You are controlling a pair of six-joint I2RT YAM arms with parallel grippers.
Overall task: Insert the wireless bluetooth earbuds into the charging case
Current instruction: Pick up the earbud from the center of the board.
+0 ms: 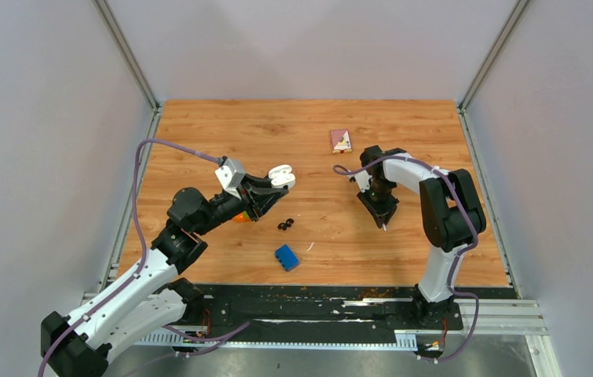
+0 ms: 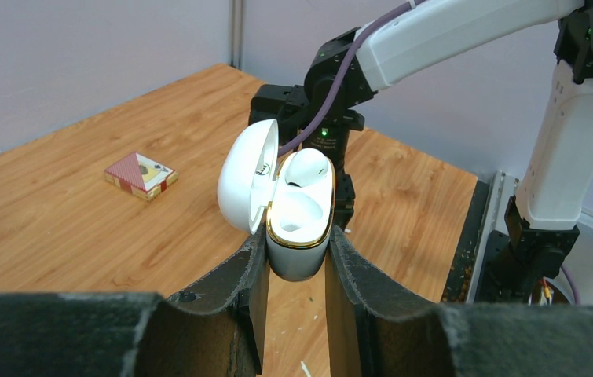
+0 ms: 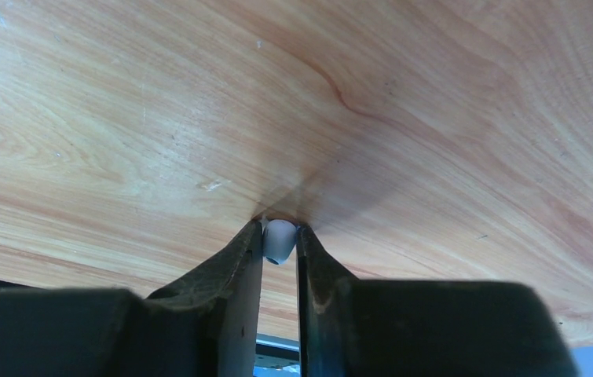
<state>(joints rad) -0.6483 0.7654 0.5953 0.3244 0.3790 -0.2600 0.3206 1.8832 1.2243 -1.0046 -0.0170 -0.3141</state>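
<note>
My left gripper (image 1: 275, 184) is shut on a white charging case (image 2: 301, 236) with a gold rim, held above the table. Its lid (image 2: 246, 184) is swung open to the left and the sockets face up. My right gripper (image 3: 280, 228) points down at the wood and is shut on a small white earbud (image 3: 279, 242) pinched at its fingertips right at the table surface. In the top view the right gripper (image 1: 385, 224) stands well to the right of the case (image 1: 281, 175). Two black earbuds (image 1: 285, 225) lie on the table between the arms.
A blue toy brick (image 1: 286, 257) lies near the front edge, with a small white scrap (image 1: 309, 246) beside it. A patterned card box (image 1: 341, 140) sits at the back. Something orange (image 1: 239, 217) shows under the left arm. Grey walls surround the table.
</note>
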